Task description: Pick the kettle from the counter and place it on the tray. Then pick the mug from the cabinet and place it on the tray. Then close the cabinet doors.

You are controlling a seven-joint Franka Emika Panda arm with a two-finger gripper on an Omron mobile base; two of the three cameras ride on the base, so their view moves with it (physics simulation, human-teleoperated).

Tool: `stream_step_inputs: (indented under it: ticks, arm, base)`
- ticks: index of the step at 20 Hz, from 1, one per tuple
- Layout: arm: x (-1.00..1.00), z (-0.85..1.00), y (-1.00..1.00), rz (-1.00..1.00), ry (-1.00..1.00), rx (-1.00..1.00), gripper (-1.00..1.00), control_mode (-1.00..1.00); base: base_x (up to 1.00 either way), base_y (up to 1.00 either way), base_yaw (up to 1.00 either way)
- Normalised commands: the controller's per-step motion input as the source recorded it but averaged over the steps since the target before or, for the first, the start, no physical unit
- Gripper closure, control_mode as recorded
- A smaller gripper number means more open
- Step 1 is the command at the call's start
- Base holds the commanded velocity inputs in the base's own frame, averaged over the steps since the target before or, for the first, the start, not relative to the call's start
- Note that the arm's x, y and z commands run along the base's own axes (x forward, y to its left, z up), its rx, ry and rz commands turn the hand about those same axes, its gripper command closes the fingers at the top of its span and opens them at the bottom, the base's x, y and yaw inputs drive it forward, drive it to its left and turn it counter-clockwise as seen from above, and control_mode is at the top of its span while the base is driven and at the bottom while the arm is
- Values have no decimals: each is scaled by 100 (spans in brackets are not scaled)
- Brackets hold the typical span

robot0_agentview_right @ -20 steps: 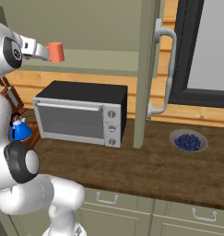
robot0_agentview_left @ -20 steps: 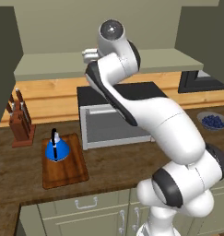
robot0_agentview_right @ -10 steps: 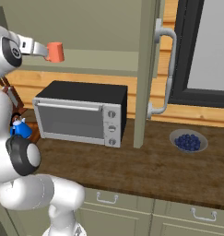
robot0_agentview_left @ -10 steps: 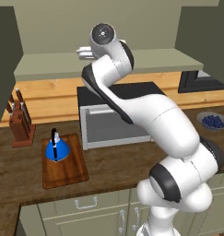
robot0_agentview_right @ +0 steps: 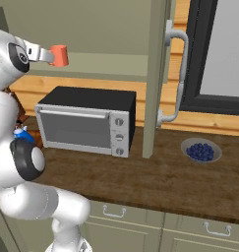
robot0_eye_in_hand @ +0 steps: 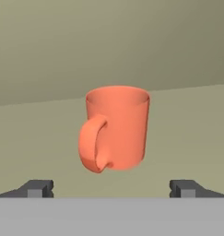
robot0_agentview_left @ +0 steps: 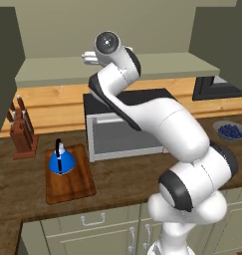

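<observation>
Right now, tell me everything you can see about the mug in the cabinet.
The mug is a small salmon-orange cylinder, matte like glazed ceramic, with an open top and a loop handle, which faces left in the hand view. It stands upright on the olive-green cabinet shelf. The open gripper faces it, fingertips apart on either side and short of touching it. Nothing else touches it.

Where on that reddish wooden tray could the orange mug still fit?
The reddish-brown wooden tray is bare on its near half, toward the counter's front edge. Its far half is crowded: the glossy blue kettle stands there. The dark wood-grain counter between tray and grey microwave is also bare.
</observation>
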Motion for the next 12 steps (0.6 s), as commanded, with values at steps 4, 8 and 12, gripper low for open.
stream_step_inputs:
  ticks: [4, 8, 12]
  arm:
    - [24, 0, 0, 0, 0, 3, -100, -100]
    - [12, -3, 0, -5, 0, 0, -100, -100]
    - [17, 0, 0, -9, 0, 0, -100, -100]
  base:
    - [0, 0, 0]
    - [0, 0, 0]
    - [0, 0, 0]
